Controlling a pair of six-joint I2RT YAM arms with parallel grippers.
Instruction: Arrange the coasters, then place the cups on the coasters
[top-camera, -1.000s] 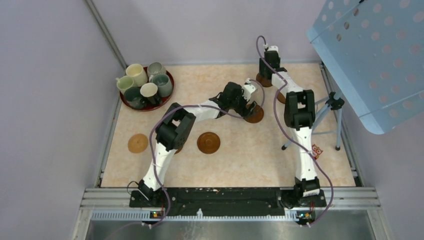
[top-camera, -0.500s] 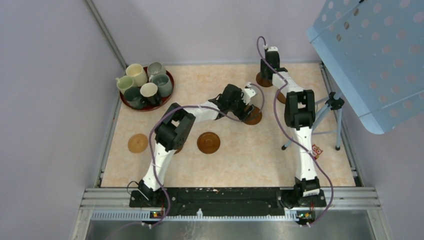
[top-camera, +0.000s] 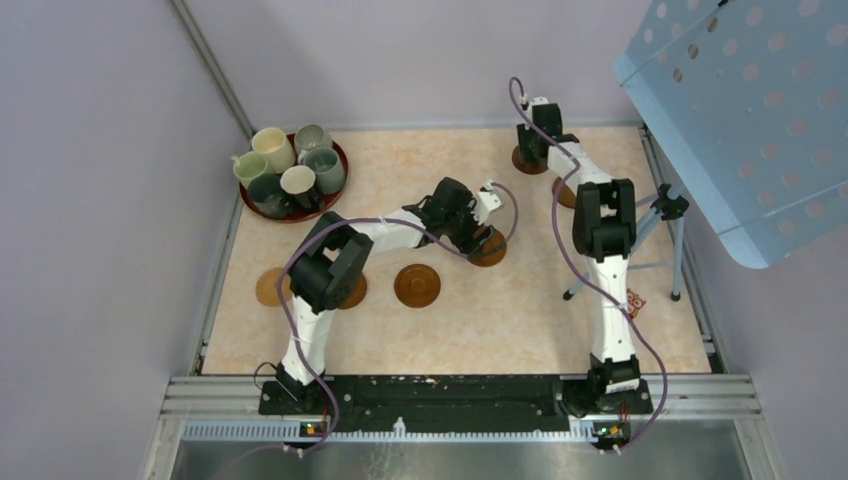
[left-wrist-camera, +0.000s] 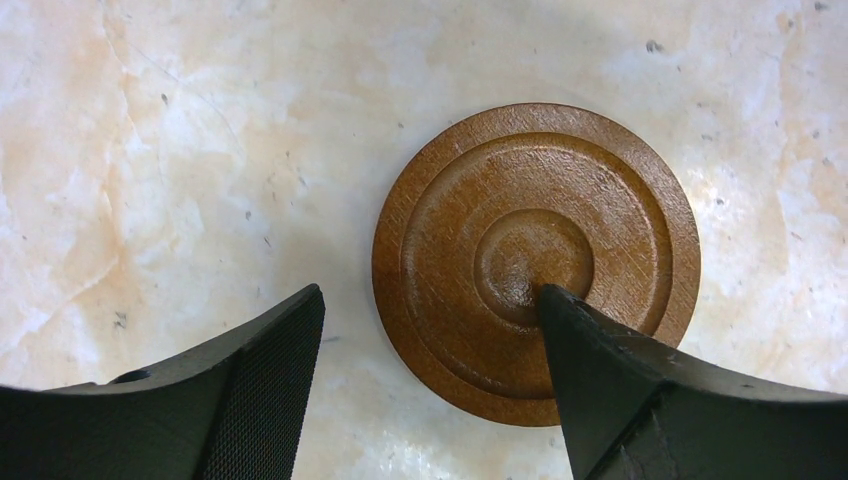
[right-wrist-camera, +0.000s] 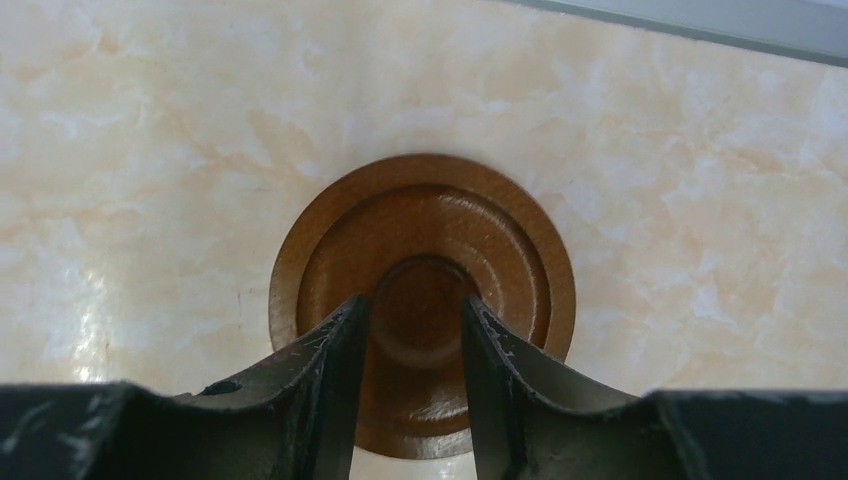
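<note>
My left gripper (left-wrist-camera: 430, 300) is open over the middle of the table. Its right fingertip (left-wrist-camera: 560, 305) rests on the centre of a brown coaster (left-wrist-camera: 535, 262), and the other fingertip is beside it over bare table. My right gripper (right-wrist-camera: 415, 305) is at the far back, its jaws narrowly apart and open above the centre recess of another coaster (right-wrist-camera: 422, 300). Three more coasters lie nearer: a dark one (top-camera: 417, 285), a light tan one (top-camera: 272, 287) and one (top-camera: 352, 293) half hidden by the left arm. The cups (top-camera: 290, 170) stand together on the dark red tray (top-camera: 338, 185).
A further brown disc (top-camera: 563, 196) shows beside the right arm's forearm. A tripod (top-camera: 655, 235) stands at the table's right edge under a blue perforated panel (top-camera: 740, 110). A small patterned object (top-camera: 632, 301) lies by the right edge. Grey walls close the left and back.
My left gripper has moved left and nearer, and the coaster under its fingertip has slid with it. The right gripper's jaws have narrowed over the back coaster.
</note>
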